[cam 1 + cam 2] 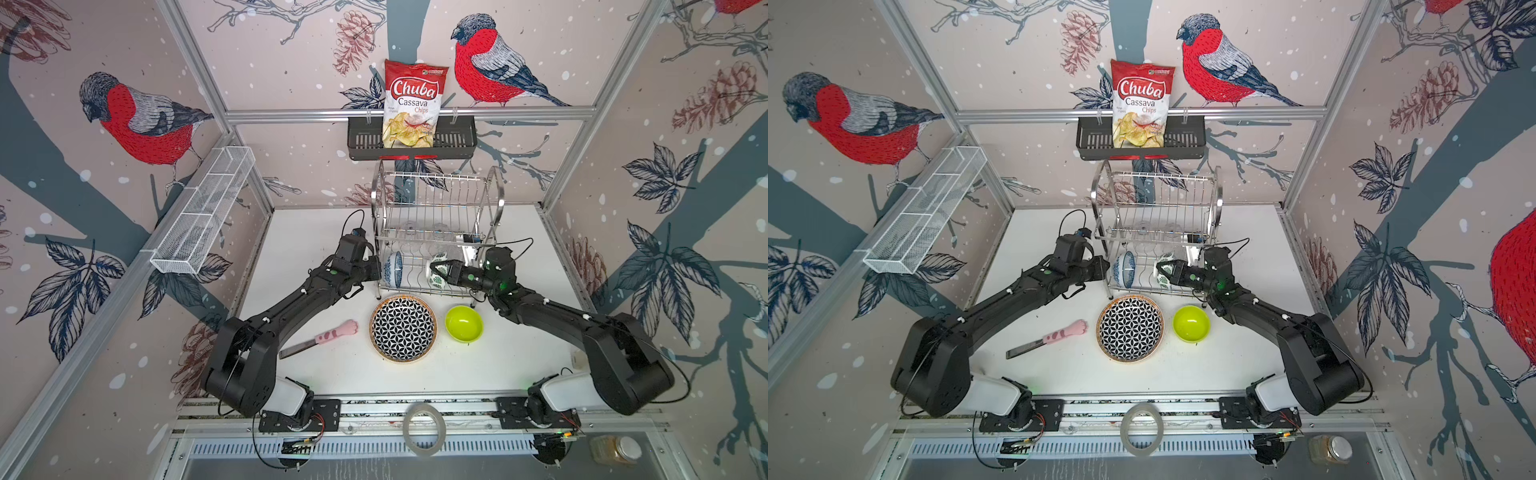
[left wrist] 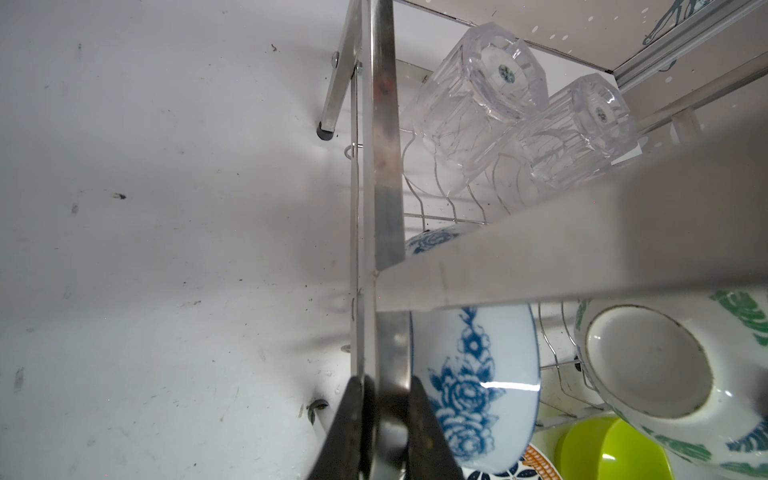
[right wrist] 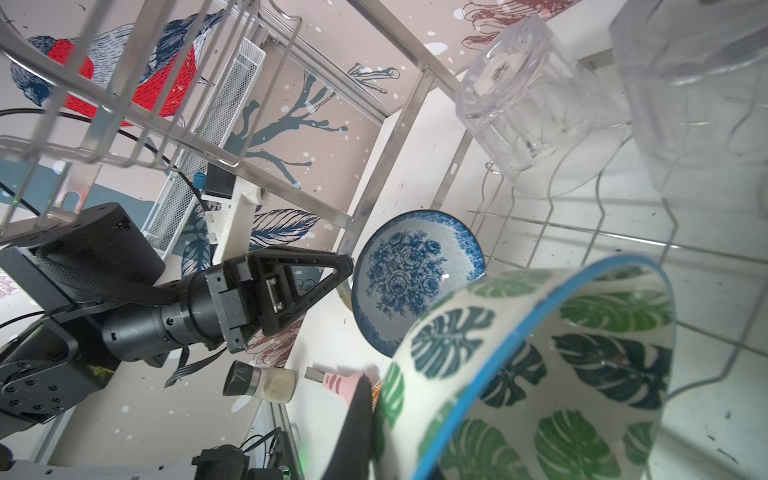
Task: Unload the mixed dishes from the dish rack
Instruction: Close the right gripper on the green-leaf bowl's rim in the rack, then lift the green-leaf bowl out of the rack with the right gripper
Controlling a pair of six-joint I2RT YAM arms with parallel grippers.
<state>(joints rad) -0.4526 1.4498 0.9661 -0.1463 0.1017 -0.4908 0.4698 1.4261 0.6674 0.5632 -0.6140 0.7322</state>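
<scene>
Mid-frame in both top views, the two-tier steel wire dish rack (image 1: 432,239) holds two bowls, a blue-floral bowl (image 1: 394,269) and a green-leaf bowl (image 3: 540,374), plus two visible clear glasses (image 2: 478,104). The right gripper (image 1: 438,271) clamps the green-leaf bowl's rim. The left gripper (image 2: 386,382) pinches the rack's side post. Lower in the frame lie one black-and-white geometric plate (image 1: 403,328), one lime bowl (image 1: 464,324) and one pink paw-handled knife (image 1: 324,338).

Blocked at 6 o'clock of the rack (image 1: 434,183) by a patterned plate (image 1: 403,327) and a lime bowl (image 1: 464,323). Flanked at 9 and 3 o'clock by the left arm (image 1: 291,303) and the right arm (image 1: 540,311). On the lower shelf (image 1: 415,275), bare wire between the blue bowl (image 1: 394,269) at 9 and the green-leaf bowl (image 1: 436,280) at 3; crowded at 12 by glasses (image 2: 469,108). Roofed by the upper shelf (image 1: 440,216). Open table (image 1: 519,353) at 2 o'clock.
</scene>
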